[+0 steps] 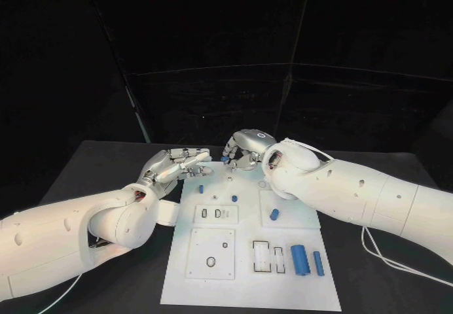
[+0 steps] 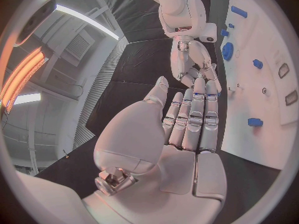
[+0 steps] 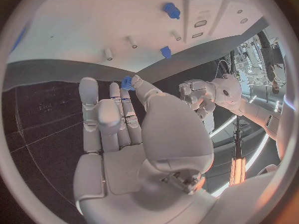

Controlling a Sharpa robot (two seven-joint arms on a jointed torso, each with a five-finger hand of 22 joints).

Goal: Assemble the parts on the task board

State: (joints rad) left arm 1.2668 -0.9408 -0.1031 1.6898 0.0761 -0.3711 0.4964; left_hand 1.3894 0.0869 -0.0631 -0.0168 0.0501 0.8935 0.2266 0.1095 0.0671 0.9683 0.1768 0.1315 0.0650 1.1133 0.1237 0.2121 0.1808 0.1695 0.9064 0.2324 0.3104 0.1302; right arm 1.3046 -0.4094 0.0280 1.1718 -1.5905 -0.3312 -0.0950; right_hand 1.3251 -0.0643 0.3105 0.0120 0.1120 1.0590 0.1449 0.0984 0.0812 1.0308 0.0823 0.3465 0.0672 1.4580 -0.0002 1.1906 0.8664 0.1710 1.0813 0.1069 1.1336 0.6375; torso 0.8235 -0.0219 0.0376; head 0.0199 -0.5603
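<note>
The white task board (image 1: 247, 278) lies in the middle of the black table. At its far edge my right hand (image 1: 247, 147) pinches a small blue part (image 1: 226, 158) between thumb and fingertip; the right wrist view shows that part (image 3: 127, 82) at the tips of the hand (image 3: 124, 134). My left hand (image 1: 175, 167) hovers just off the board's far left corner, fingers straight and side by side, holding nothing (image 2: 187, 124). Its tips nearly meet the right hand (image 2: 196, 67). On the board lie a thick blue cylinder (image 1: 300, 260), a thinner one (image 1: 318, 263) and small blue pieces (image 1: 273, 214).
More small blue pieces sit near the board's far end (image 1: 263, 184) (image 1: 201, 190). Recessed slots and holes mark the board's near half (image 1: 213, 261). A white cable (image 1: 378, 252) trails on the table under my right arm. Both forearms flank the board.
</note>
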